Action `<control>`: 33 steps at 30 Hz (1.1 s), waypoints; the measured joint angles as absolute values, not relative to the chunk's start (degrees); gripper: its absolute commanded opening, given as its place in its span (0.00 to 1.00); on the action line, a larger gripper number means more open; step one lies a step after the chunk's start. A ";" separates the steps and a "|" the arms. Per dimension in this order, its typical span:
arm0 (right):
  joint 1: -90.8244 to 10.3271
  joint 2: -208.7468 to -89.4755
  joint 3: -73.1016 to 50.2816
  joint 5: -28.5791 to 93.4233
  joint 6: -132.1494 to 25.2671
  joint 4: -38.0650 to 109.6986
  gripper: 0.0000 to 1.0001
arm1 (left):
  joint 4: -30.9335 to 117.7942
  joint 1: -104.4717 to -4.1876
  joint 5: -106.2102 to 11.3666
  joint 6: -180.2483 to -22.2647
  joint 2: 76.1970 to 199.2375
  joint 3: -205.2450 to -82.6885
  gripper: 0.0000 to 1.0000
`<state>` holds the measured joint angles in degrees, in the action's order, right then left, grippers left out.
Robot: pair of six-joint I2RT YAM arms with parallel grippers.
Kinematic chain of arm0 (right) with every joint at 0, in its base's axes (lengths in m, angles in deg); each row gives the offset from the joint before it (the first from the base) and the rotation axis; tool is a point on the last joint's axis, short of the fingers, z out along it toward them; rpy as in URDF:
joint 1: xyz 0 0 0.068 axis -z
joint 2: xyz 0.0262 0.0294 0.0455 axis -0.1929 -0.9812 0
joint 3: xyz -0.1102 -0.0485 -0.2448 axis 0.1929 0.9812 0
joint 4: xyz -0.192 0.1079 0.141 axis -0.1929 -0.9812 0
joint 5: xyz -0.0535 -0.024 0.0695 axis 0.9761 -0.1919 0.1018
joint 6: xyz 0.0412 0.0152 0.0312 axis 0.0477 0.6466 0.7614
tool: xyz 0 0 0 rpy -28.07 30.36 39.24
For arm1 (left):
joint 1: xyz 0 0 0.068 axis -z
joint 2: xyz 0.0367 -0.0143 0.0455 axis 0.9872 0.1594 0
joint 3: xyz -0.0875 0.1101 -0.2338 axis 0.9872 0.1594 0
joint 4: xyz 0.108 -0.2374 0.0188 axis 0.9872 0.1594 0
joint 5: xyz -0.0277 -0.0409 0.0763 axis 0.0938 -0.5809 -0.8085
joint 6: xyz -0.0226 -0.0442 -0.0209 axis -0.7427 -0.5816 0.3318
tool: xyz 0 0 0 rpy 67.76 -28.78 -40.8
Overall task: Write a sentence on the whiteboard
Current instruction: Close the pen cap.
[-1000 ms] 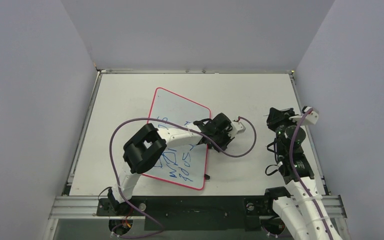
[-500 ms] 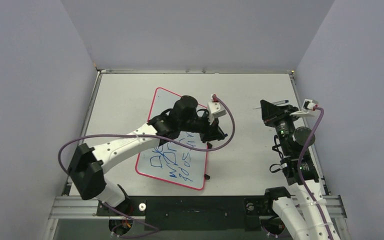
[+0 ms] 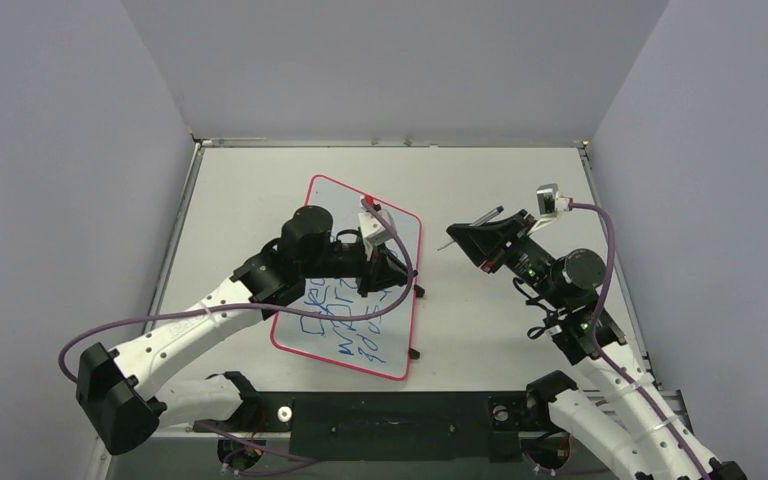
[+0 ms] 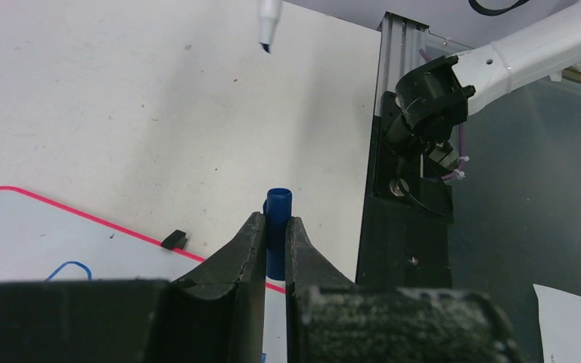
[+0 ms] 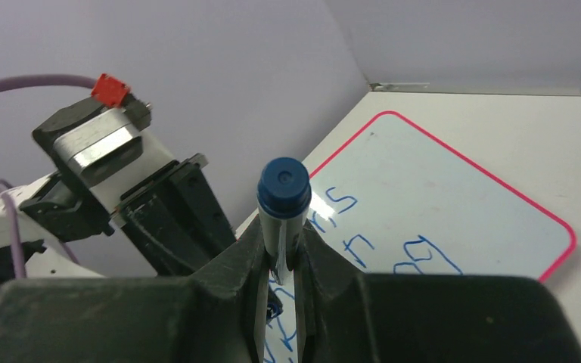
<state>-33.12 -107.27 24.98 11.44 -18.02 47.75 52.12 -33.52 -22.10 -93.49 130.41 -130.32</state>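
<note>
Sentence (image 3: pixel 345 322): blue scrawl in uneven lines on near half of whiteboard (image 3: pixel 345 205), words illegible. Whiteboard flat on surface (image 3: pixel 250 200). Left fingers (image 4: pixel 253 231) over its right edge, clamped on blue cap (image 4: pixel 278 208). Right fingers (image 5: pixel 251 248) just right of board, pinching blue-ended marker (image 5: pixel 282 185), tip toward board.

High overhead view from behind — wrist views close, raised (apparently facing each other), whiteboard (image 3: pixel 340 200) shared by all.
</note>
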 measured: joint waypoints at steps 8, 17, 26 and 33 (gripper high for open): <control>-43.85 -107.58 25.02 12.10 -19.33 52.90 0.00 | 50.57 -36.62 -21.53 -95.98 124.88 -127.19 0.00; -50.43 -110.66 26.16 15.90 -20.95 54.43 0.00 | 46.35 -37.69 -20.20 -97.88 123.48 -124.94 0.00; -52.49 -112.72 26.77 19.59 -21.78 54.41 0.00 | 45.39 -37.80 -19.59 -98.21 123.26 -124.77 0.00; -52.70 -112.48 26.77 21.58 -22.65 53.91 0.00 | 45.22 -38.07 -19.59 -98.23 123.19 -124.61 0.00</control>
